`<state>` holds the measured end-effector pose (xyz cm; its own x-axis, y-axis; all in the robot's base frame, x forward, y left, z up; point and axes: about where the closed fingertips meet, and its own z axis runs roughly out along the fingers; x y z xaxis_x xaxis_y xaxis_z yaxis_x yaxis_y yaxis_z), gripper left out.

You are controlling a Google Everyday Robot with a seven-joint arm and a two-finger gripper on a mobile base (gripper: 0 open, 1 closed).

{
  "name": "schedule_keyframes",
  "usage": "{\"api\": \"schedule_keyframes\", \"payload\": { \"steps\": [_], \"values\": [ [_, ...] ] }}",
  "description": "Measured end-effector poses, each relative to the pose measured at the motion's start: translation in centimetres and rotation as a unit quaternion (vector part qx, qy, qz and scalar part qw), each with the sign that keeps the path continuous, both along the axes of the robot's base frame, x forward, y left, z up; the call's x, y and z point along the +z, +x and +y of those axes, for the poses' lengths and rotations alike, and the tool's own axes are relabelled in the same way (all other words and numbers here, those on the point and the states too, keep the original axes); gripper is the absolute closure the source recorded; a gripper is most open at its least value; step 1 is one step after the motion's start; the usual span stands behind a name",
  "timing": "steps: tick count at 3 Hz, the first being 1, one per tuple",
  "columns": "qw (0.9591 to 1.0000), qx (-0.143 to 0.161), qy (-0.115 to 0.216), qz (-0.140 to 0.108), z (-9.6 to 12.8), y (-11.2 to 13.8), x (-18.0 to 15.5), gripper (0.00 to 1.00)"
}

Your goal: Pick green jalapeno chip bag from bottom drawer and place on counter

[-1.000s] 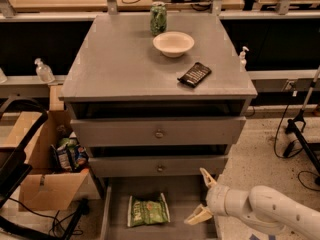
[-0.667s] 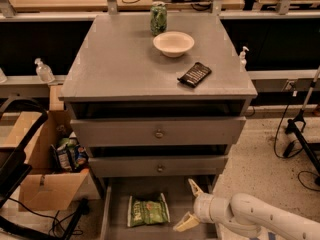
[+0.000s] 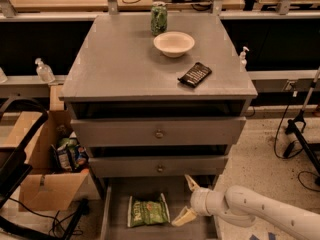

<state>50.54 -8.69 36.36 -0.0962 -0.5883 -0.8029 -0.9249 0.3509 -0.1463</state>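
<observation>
- Bag lies flat on the floor of the open drawer, at about 6 o'clock in the view. Its long side runs across the drawer, and it sits nearer the left wall than the right.
- The gripper hangs inside the drawer at the bag's 3 o'clock, just beside its right end.
- Its two pale fingers are spread wide, one tip toward 12 o'clock and the other toward 7 o'clock, with nothing between them.
- The lower fingertip comes close to the bag's right edge; whether it touches cannot be told.
- The arm enters from the lower right, about 4 o'clock. It runs low and nearly level toward 9 o'clock, crossing the drawer's right side.
- Bare drawer floor shows at the bag's 12 o'clock, up to the two shut drawer fronts standing above it.
- The counter lies at 12 o'clock, well above the drawer.
- A can stands at the counter's far edge, with a bowl just in front of it.
- A packet lies at the bowl's 5 o'clock, near the right edge.
- The counter's left half and front strip show bare grey surface.
- A box stands on the floor at the drawer's 9 o'clock, beside the cabinet.
</observation>
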Motion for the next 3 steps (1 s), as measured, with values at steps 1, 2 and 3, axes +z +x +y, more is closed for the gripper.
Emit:
{"api": "schedule_keyframes", "payload": {
  "steps": [1, 2, 3],
  "values": [
    [0.9995, 0.024, 0.009, 0.020, 1.9, 2.9, -4.7, 0.00],
    [0.9966, 0.038, 0.042, 0.061, 3.5, 3.5, -11.3, 0.00],
    [0.9926, 0.028, 0.070, 0.096, 2.9, 3.4, -17.1, 0.00]
  ]
}}
